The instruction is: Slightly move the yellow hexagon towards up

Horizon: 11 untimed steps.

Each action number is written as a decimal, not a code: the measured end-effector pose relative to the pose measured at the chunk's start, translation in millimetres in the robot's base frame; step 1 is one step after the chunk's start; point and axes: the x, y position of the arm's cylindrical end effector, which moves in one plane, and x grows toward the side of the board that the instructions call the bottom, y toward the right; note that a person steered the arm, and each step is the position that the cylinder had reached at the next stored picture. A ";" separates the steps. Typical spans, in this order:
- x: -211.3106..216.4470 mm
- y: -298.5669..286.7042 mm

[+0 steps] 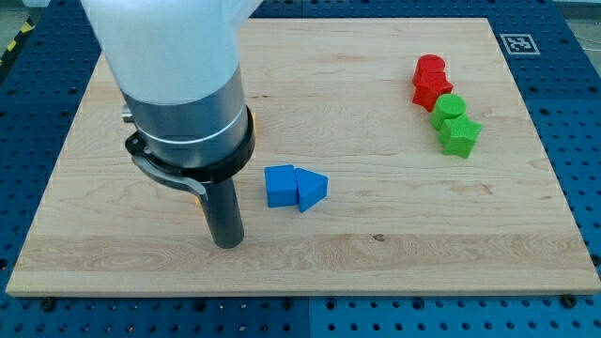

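- No jaws: bare rod, my tip (226,242) on the wooden board (376,253), holding nothing.
- Tip sits left of and below the blue cube (279,185), apart from it.
- Blue triangular block (312,189) touches the cube's right side.
- Yellow hexagon: only a yellow sliver (195,194) shows behind the rod.
- 2 red blocks (431,81) and 2 green blocks (454,124) cluster at upper right.

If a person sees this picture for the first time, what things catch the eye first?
The big white and grey arm fills the view's upper left, and my tip rests on the wooden board, left of the blue cube and blue triangle. Two red blocks and two green blocks cluster at the view's upper right. No yellow hexagon shows clearly.
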 end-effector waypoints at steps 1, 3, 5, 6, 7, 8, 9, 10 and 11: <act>-1.2 -12.0; -24.7 -0.9; -17.0 -22.8; -30.0 -31.9; -35.3 -31.9; -35.2 -32.3; -35.2 -32.3; -35.2 -32.3; -35.8 -32.3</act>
